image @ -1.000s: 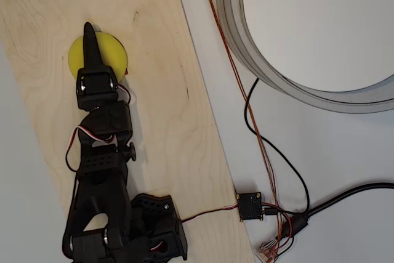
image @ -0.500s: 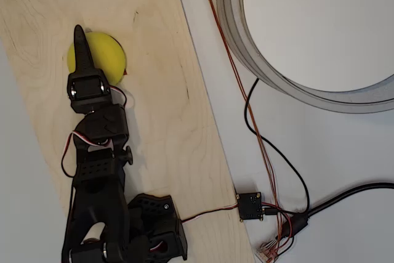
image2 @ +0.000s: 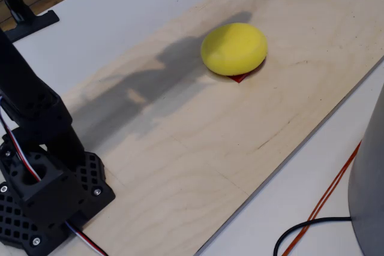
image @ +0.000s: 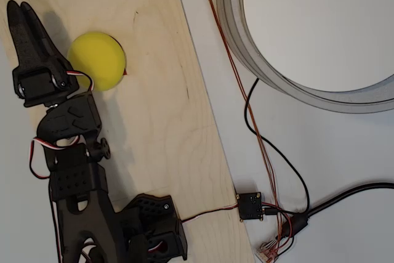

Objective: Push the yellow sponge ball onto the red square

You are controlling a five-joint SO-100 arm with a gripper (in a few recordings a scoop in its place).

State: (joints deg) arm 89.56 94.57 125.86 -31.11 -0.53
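Closest to us in the fixed view is the arm's black base (image2: 42, 199), bolted down at the near end of the plywood board (image2: 198, 148), with servo wires trailing off it. Past that there's a stretch of bare wood with the arm's shadow across it, then the yellow sponge ball (image2: 234, 48) sitting on the board. We can just see a sliver of the red square (image2: 240, 78) poking out from under the ball's near edge, so the ball is covering nearly all of it.

In the overhead view the ball (image: 97, 60) sits near the board's top left, and the gripper (image: 20, 10) is off to its left, apart from it. The two black fingers are part open with a gap between them, holding nothing. To the right, off the board, are thin red wires (image: 237, 84) and a big grey ring (image: 295, 84).
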